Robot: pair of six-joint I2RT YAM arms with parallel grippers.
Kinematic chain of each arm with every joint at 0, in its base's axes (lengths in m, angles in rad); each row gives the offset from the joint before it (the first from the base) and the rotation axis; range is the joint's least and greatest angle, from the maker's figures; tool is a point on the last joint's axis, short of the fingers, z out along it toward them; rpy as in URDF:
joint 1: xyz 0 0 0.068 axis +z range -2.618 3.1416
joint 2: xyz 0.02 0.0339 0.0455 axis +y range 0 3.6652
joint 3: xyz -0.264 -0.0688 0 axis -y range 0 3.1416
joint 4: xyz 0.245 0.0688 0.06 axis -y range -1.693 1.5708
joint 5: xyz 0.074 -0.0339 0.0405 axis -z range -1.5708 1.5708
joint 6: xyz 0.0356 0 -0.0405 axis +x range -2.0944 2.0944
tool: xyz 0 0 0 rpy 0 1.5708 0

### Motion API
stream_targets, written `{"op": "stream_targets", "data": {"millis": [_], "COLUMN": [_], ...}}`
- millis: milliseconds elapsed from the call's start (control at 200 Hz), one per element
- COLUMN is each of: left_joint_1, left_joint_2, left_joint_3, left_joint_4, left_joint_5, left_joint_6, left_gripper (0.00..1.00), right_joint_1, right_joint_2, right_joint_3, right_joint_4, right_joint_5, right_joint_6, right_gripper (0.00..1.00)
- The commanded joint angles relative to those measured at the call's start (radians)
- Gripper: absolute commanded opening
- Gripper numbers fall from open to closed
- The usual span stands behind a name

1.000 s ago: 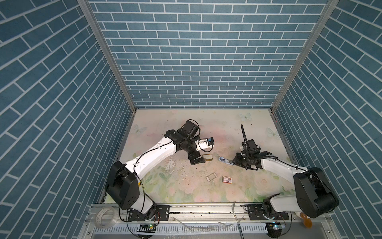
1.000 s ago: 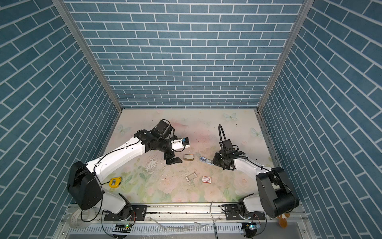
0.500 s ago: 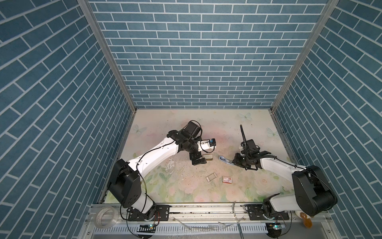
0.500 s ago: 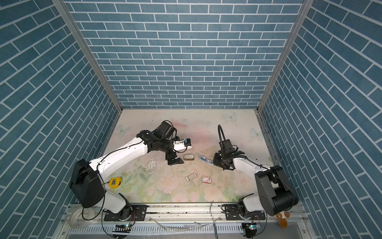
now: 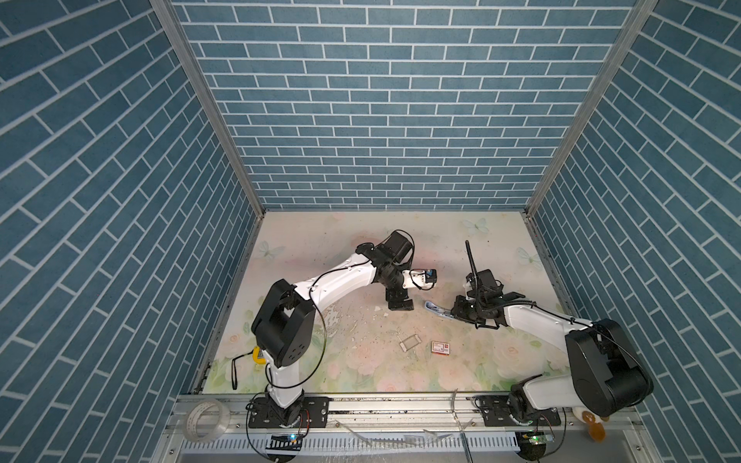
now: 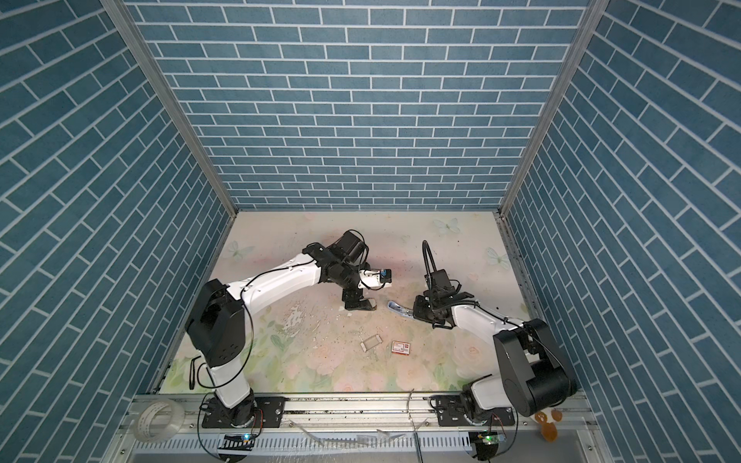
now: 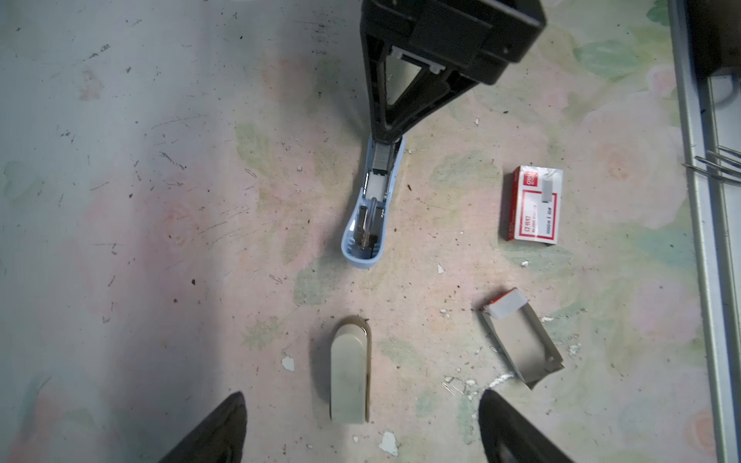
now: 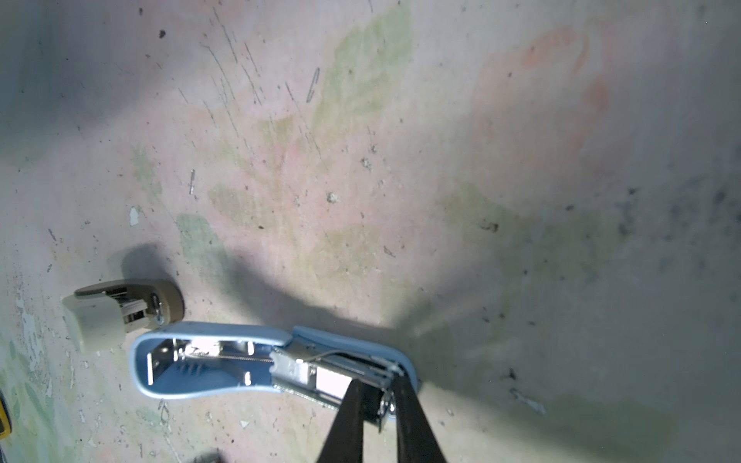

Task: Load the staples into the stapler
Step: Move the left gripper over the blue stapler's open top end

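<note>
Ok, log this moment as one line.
left gripper: open, over beige stapler | right gripper: shut on staples in open blue stapler | red-and-white box: beside empty tray

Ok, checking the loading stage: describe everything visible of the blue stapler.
The blue stapler lies flat on the table, swung fully open, its insides facing up. Its shell looks like light blue plastic; inside are a shiny metal magazine, a thin spring and a grey ribbed strip of staples. The right gripper pinches the magazine's end. The beige stapler lies close by, apart.
</note>
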Motion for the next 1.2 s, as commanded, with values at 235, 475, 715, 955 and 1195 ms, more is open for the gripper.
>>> {"op": "stream_targets", "data": {"millis": [235,475,715,955,1195], "left_joint_1": [-0.064,-0.106,-0.113,-0.117,-0.118], "left_joint_2": [0.187,0.247,0.280,0.289,0.292], "left_joint_3": [0.162,0.181,0.191,0.188,0.176], "left_joint_4": [-0.101,-0.084,-0.055,-0.018,-0.004], "left_joint_5": [-0.008,-0.046,-0.068,-0.078,-0.077], "left_joint_6": [0.097,0.068,0.047,0.021,0.015], "left_gripper": [0.77,0.69,0.62,0.45,0.57], "right_joint_1": [-0.002,-0.003,-0.004,-0.004,-0.005], "right_joint_2": [-0.005,-0.008,-0.010,-0.012,-0.014], "right_joint_3": [-0.023,-0.026,-0.035,-0.041,-0.044], "right_joint_4": [-0.006,-0.002,0.013,0.019,0.018], "right_joint_5": [0.021,0.017,0.015,0.013,0.014], "right_joint_6": [-0.034,-0.037,-0.036,-0.034,-0.034], "right_gripper": [0.17,0.17,0.17,0.17,0.17]}}
